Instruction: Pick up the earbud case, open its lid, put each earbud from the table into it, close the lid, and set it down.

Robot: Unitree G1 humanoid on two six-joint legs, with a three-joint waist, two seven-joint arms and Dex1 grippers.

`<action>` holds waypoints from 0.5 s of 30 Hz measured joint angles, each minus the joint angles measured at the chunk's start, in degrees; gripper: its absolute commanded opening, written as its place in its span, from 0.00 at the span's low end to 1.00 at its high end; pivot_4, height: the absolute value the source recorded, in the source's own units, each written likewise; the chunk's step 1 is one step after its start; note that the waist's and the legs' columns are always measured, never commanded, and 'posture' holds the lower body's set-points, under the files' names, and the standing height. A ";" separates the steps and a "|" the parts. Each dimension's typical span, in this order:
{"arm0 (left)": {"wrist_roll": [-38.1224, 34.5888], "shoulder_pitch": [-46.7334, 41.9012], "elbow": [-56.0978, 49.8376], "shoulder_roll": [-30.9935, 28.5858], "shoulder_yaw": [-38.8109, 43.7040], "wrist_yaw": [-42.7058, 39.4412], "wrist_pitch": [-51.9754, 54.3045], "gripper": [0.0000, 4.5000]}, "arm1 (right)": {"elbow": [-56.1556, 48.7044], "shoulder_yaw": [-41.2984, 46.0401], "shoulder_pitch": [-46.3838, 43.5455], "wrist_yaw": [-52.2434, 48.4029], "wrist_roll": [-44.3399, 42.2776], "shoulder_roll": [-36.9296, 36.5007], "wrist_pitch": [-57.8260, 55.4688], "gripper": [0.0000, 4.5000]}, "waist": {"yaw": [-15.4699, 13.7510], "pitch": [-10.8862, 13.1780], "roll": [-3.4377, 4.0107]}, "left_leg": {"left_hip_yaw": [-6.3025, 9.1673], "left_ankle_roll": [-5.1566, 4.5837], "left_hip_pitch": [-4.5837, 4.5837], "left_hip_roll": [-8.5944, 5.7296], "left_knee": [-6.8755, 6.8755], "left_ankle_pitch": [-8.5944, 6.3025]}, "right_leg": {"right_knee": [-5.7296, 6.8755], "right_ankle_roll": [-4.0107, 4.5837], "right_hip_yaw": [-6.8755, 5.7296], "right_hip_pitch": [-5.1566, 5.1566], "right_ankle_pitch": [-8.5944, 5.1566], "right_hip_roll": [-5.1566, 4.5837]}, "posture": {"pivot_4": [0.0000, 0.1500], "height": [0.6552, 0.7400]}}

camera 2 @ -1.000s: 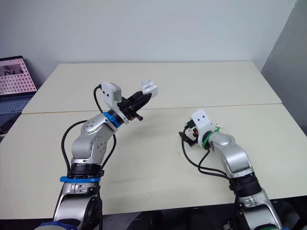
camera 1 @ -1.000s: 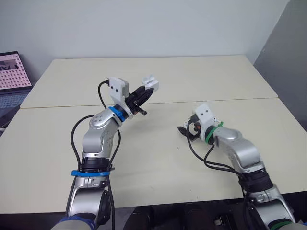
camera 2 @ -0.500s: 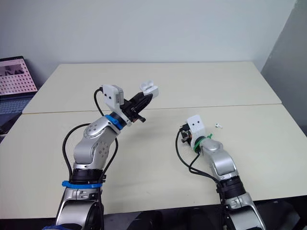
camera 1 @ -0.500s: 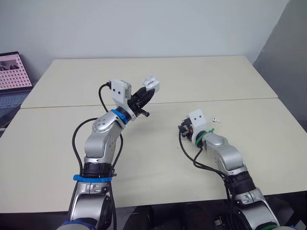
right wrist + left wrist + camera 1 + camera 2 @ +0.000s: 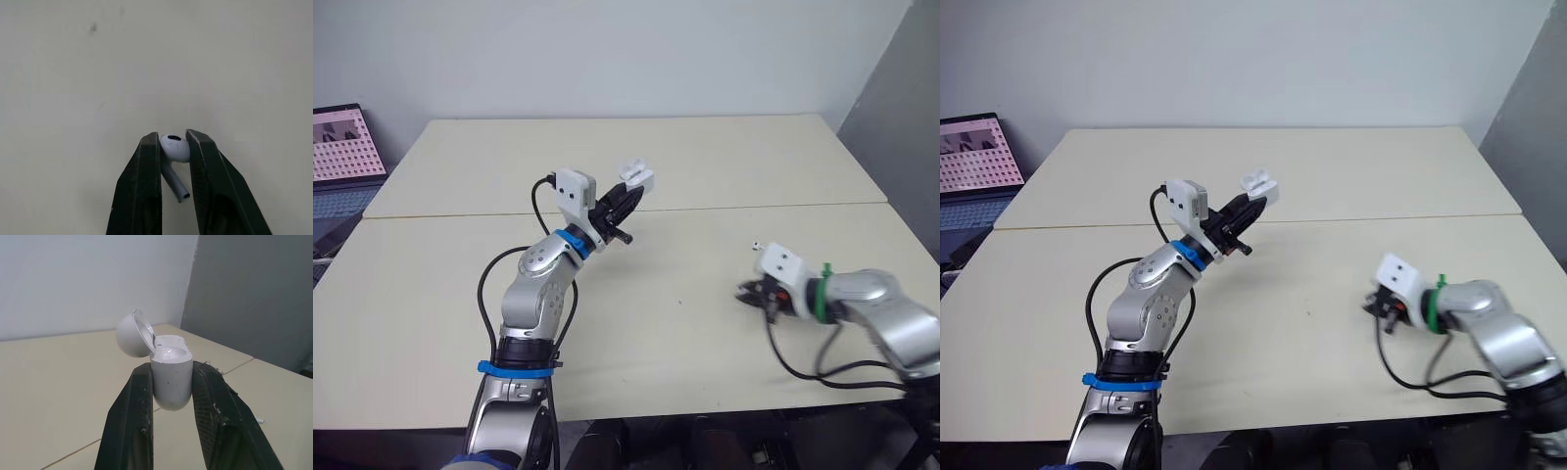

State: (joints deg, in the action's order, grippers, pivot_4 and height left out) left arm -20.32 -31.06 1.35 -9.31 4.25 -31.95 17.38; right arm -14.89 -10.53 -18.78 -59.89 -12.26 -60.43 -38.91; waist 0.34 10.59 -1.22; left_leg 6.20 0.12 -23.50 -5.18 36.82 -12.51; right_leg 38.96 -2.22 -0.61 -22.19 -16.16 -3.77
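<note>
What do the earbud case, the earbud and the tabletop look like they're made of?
Earbud case: probably hard white plastic, smooth, with a shinier inside to the open lid. Earbud: glossy white plastic, judging by the highlight on its bulb. Table: likely matte cream laminate; even colour, no visible grain.

No readable text, label, brand or number; laptop screen (image 5: pixel 347 145) content too small to read.

earbud case (image 5: pixel 169 382) aloft, lid (image 5: pixel 132 333) open, earbud (image 5: pixel 174 149) pinched
</note>
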 measured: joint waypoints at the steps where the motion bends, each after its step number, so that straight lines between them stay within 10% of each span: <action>1: 0.00 0.09 0.00 -0.06 0.03 0.00 -0.13 0.16 | 1.16 -0.15 0.15 -2.44 0.61 -2.64 1.74 0.09 | -0.01 0.00 0.00 | 0.01 0.00 0.00 0.01 -0.01 0.00 | 0.00 0.00 -0.01 0.00 0.00 0.00 | 1.00 1.00; 6: 0.01 0.88 -0.23 -0.83 0.35 0.05 -0.40 0.16 | 7.99 -3.38 2.47 -10.59 5.43 -9.21 11.65 0.09 | -0.14 0.01 -0.01 | -0.08 0.01 -0.01 0.01 0.02 0.00 | -0.04 -0.01 0.04 0.02 0.00 -0.04 | 1.00 1.00; 12: 0.04 1.14 -0.56 -0.74 0.13 0.65 -0.62 0.16 | 13.53 -3.85 1.10 -11.34 7.90 -7.76 17.13 0.54 | -0.40 0.01 -0.03 | -0.01 0.04 -0.01 0.01 0.08 0.01 | -0.07 -0.01 -0.01 0.10 0.00 -0.06 | 1.00 1.00; 15: 0.04 1.43 -0.99 -0.74 0.09 1.07 -0.62 0.16 | 14.11 -3.17 1.71 -11.51 8.53 -7.80 17.87 0.54 | -0.65 0.01 -0.03 | -0.01 0.05 -0.01 -0.01 0.09 0.02 | -0.09 -0.01 -0.01 0.12 0.00 -0.08 | 1.00 1.00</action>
State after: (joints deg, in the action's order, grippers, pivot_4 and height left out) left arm -20.29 -29.63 0.36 -10.05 4.33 -30.87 16.77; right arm -0.79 -13.70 -17.08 -71.40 -3.73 -68.23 -21.04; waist -0.30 10.60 -1.26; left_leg 6.20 0.17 -23.51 -5.20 36.91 -12.49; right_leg 38.87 -2.23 -0.62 -22.07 -16.16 -3.85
